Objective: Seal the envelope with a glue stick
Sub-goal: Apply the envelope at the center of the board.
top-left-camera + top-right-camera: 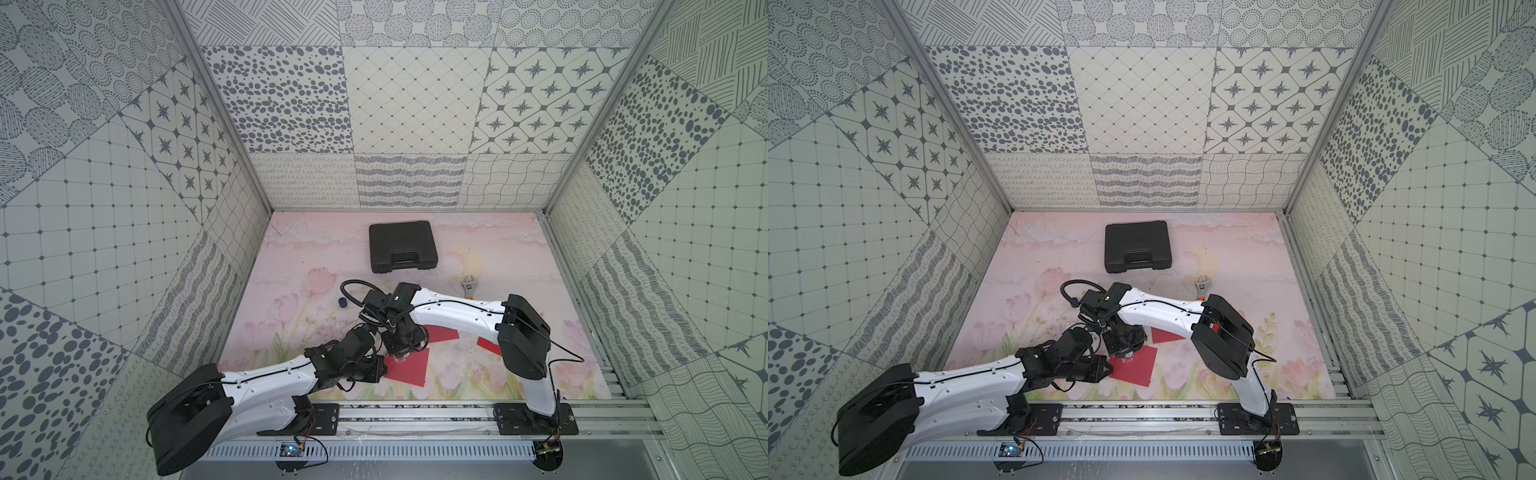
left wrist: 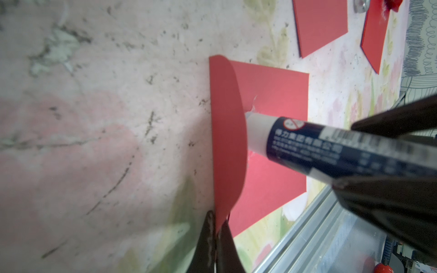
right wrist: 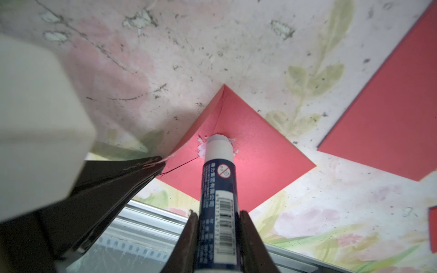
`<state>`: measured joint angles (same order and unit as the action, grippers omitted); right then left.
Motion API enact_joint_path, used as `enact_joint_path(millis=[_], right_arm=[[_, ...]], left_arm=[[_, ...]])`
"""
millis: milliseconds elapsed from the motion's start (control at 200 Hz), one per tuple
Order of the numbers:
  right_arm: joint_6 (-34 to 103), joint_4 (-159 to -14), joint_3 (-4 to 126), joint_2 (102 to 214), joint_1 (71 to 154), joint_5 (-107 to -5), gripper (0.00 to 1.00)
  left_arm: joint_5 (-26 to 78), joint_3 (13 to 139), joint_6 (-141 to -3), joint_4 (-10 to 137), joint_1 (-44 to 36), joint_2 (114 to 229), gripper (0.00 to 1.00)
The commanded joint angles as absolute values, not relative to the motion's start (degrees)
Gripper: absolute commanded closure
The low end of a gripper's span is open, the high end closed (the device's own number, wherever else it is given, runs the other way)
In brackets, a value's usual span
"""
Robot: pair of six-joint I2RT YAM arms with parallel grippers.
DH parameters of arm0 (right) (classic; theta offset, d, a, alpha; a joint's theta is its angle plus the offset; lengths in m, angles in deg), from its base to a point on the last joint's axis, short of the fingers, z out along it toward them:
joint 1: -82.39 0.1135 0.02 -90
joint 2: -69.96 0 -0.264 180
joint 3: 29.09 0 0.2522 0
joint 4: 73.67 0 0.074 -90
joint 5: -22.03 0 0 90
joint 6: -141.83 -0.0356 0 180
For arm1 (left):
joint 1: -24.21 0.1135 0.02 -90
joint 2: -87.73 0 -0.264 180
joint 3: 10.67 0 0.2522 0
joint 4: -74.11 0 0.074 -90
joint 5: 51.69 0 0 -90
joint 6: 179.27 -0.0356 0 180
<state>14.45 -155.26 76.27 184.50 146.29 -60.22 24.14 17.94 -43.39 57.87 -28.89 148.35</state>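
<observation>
**Glue application in hand; fold-down yet to come**

The right gripper has its jaws pinched on the barcode end of the glue stick. The stick's uncapped white tip is pressed onto the face of the red envelope, in a patch of white smear. The left gripper has its jaws pressed together on the rim of the flap and holds it raised off the envelope body, so the tip reaches in beneath it.

In a top view the envelope lies near the table's 6 o'clock edge, by the front rail. From it, a dark blue cap rests at about 10 o'clock, well apart. A black tool case sits at 12 o'clock and a wrench at 1 o'clock. Two more red sheets lie close by at 1 and 2 o'clock.

The step looks to be spreading glue under the flap. Only one spot shows glue, so the next move probably calls for drawing the tip along the flap line with light pressure. Then the stick must lift clear before the left gripper lowers the flap and it is pressed flat. Too hard a push could tear the already scuffed paper.
</observation>
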Motion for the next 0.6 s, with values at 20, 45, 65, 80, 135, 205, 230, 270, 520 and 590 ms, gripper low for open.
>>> enact_joint_path(millis=[20, 45, 65, 80, 135, 205, 230, 270, 520, 590], right_arm=[[12.62, -147.57, 72.8, 184.68, 146.55, -51.63, 1.0], [12.58, -148.24, 73.08, 184.76, 146.55, -53.27, 1.0], [12.55, -149.04, 73.4, 184.82, 146.48, -55.3, 1.0], [12.43, -149.79, 73.7, 185.02, 146.51, -56.89, 1.0], [12.5, -153.93, 75.57, 185.81, 146.46, -63.73, 1.0], [12.48, -159.23, 77.9, 186.99, 146.55, -71.97, 1.0], [12.57, -160.36, 78.4, 187.24, 146.55, -73.99, 1.0], [12.65, -161.28, 78.71, 187.29, 146.55, -75.55, 1.0], [13.62, -150.97, 73.93, 184.5, 146.51, -57.23, 1.0], [13.05, -148.19, 72.55, 183.7, 146.49, -53.53, 1.0]], left_arm=[[24.73, 17.66, -44.27, 53.78, -29.09, 148.13, 1.0], [24.7, 17.68, -44.25, 53.77, -29.05, 148.09, 1.0], [24.69, 17.67, -44.27, 53.83, -29.04, 148.1, 1.0], [24.7, 17.62, -44.21, 53.78, -29.01, 148.12, 1.0], [24.7, 17.62, -44.22, 53.8, -29.05, 148.1, 1.0], [24.7, 17.67, -44.27, 53.77, -29.08, 148.1, 1.0], [24.72, 17.61, -44.2, 53.77, -29.06, 148.09, 1.0], [24.7, 17.62, -44.22, 53.82, -29.06, 148.15, 1.0], [24.82, 17.68, -44.23, 53.84, -29.05, 148.26, 1.0], [24.87, 17.62, -44.13, 53.81, -29.05, 148.27, 1.0]])
